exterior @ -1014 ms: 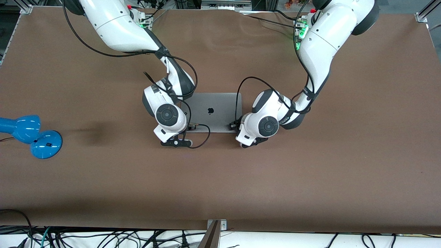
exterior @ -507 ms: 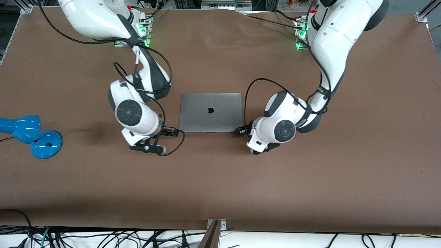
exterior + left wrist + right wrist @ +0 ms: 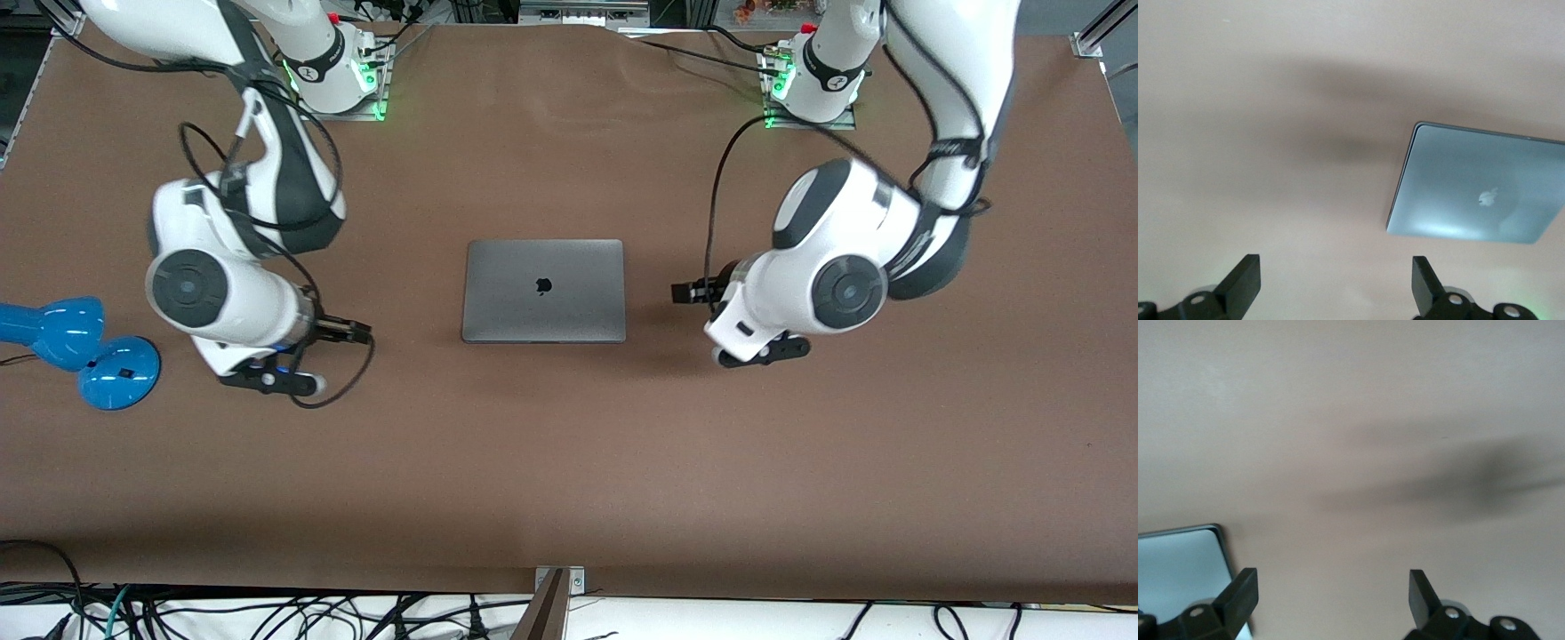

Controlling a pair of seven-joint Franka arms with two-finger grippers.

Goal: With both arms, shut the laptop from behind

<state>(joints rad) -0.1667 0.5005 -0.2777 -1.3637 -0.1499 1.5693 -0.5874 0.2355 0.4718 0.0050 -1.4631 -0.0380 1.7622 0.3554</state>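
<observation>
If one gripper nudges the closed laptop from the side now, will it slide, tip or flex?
The laptop lies shut and flat on the brown table, so it would probably slide, not tip. Its metal shell looks rigid, so flex seems unlikely. A push at one corner would likely turn it.

closed laptop [image 3: 1471, 193], left gripper [image 3: 1335, 283] spread

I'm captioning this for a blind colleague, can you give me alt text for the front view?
A closed grey laptop lies flat, lid up, in the middle of a brown table. The right claw and the left claw hang open over bare table on either side of it, touching nothing. A blue lamp sits at the right arm's end.
</observation>
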